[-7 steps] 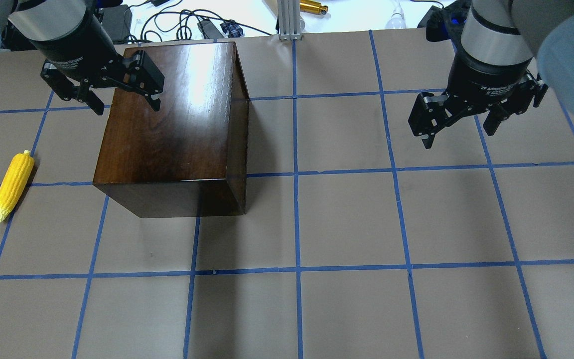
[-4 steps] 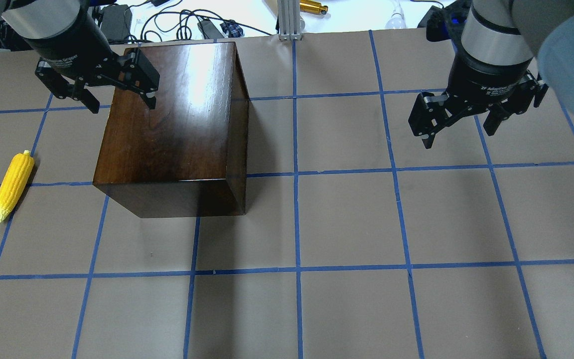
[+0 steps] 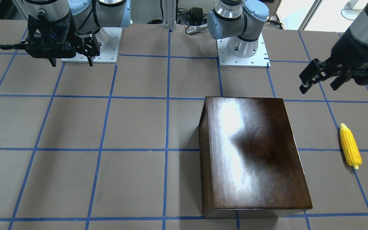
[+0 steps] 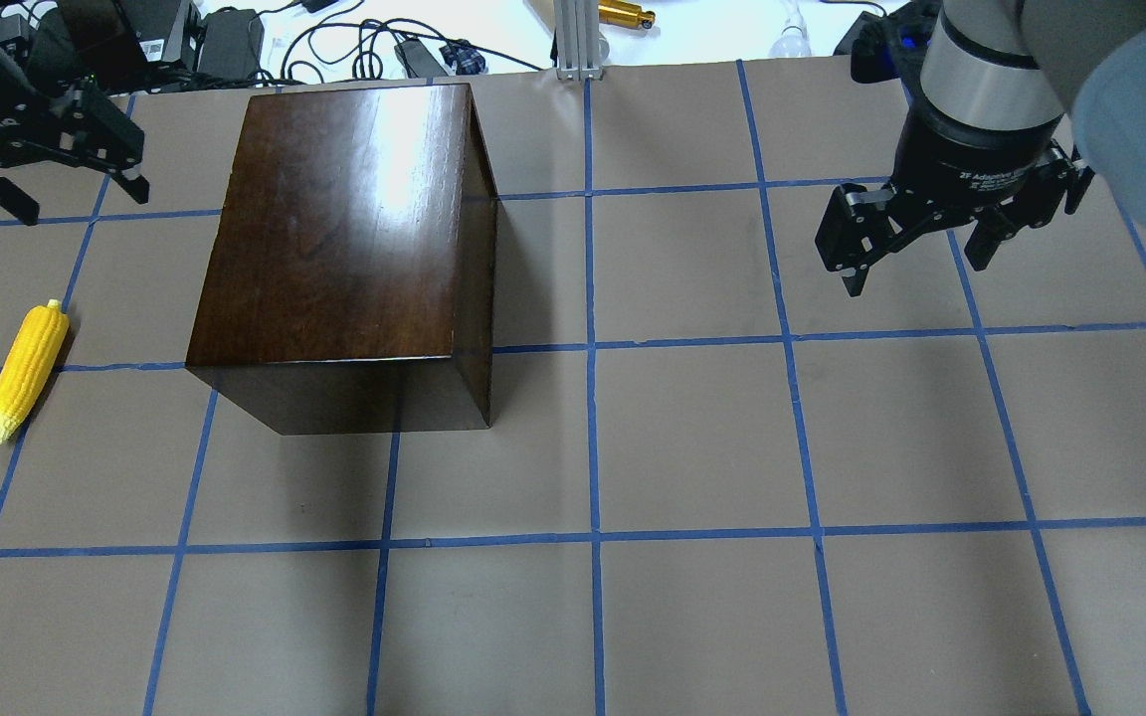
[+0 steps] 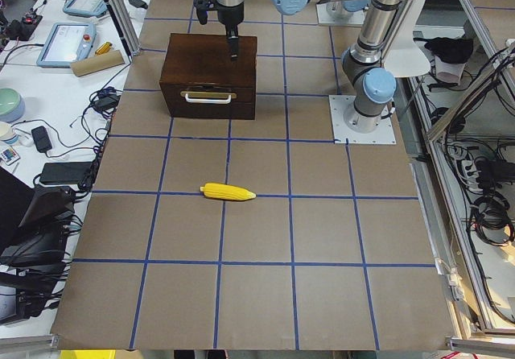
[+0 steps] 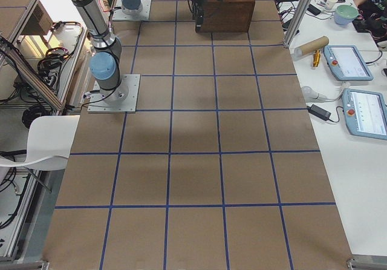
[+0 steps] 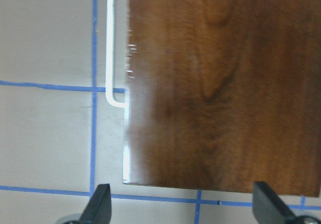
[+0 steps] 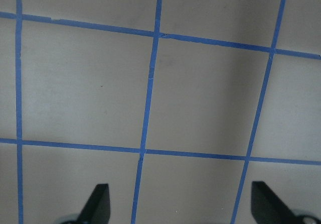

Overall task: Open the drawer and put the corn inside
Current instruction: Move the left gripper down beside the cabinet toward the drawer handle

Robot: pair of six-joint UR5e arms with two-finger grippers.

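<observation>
The dark-brown wooden box (image 4: pixel 334 239) stands at the back left of the table, but at the front right in the front-facing view (image 3: pixel 254 153). Its drawer (image 5: pixel 208 104) is shut; the front with its pale pull (image 7: pixel 113 48) faces the table's left end. The yellow corn (image 4: pixel 26 373) lies on the table left of the box, but right of it in the front-facing view (image 3: pixel 350 146). My left gripper (image 4: pixel 84 204) is open and empty, raised beyond the box's back left corner. My right gripper (image 4: pixel 916 276) is open and empty, over bare table at the back right.
Blue tape lines grid the brown table (image 4: pixel 692 447). Cables, power bricks and a brass cylinder (image 4: pixel 625 14) lie past the table's far edge. The arms' base plates (image 3: pixel 243 56) are on the robot's side.
My left gripper has moved left off the box top to beyond its left side. The right gripper, box and corn have not moved.
</observation>
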